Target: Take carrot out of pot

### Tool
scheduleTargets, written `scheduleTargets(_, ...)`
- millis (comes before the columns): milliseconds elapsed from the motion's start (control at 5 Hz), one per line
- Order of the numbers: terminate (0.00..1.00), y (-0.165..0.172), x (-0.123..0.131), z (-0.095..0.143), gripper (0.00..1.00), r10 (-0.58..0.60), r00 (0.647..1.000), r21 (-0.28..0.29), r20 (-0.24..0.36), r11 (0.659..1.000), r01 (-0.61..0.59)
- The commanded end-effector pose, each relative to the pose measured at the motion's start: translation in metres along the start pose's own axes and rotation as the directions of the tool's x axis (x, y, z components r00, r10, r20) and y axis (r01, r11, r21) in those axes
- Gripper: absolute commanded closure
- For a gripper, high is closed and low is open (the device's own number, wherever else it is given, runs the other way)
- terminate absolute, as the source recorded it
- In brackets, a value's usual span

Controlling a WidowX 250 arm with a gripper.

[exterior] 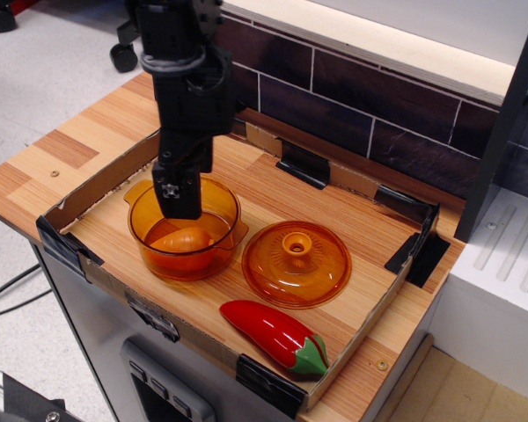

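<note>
The orange carrot point(184, 239) lies on the bottom of the amber pot point(218, 204), which stands at the left of the cardboard-edged tray. My black gripper point(179, 207) hangs down into the pot's mouth, just above and slightly behind the carrot. From this side I cannot tell whether its fingers are open or shut. It does not hold the carrot.
The amber domed lid point(297, 262) with a centre knob lies right of the pot. A glossy red pepper point(274, 335) with a green stem lies at the front. The low cardboard tray wall point(97, 187) rings the work area; a dark tiled wall stands behind.
</note>
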State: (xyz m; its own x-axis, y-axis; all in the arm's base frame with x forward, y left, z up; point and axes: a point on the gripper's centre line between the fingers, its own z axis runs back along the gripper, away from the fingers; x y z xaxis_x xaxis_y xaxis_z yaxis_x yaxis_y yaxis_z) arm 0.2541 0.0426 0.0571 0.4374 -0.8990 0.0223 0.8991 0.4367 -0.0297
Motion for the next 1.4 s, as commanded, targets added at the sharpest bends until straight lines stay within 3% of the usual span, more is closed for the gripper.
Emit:
scheduleTargets(0, 0.00, 0.002, -0.006, -0.009, 0.00, -0.023, 1.000, 0.016, 0.000, 1.000, 0.023)
scheduleTargets(600, 0.00, 0.001, -0.006, -0.028, 0.00, -0.030, 0.999, -0.025, -0.026, 0.999, 0.029)
scheduleTargets(1200, 0.00, 0.004, -0.007, -0.036, 0.00, -0.013, 0.999, -0.023, -0.040, 1.000, 0.012)
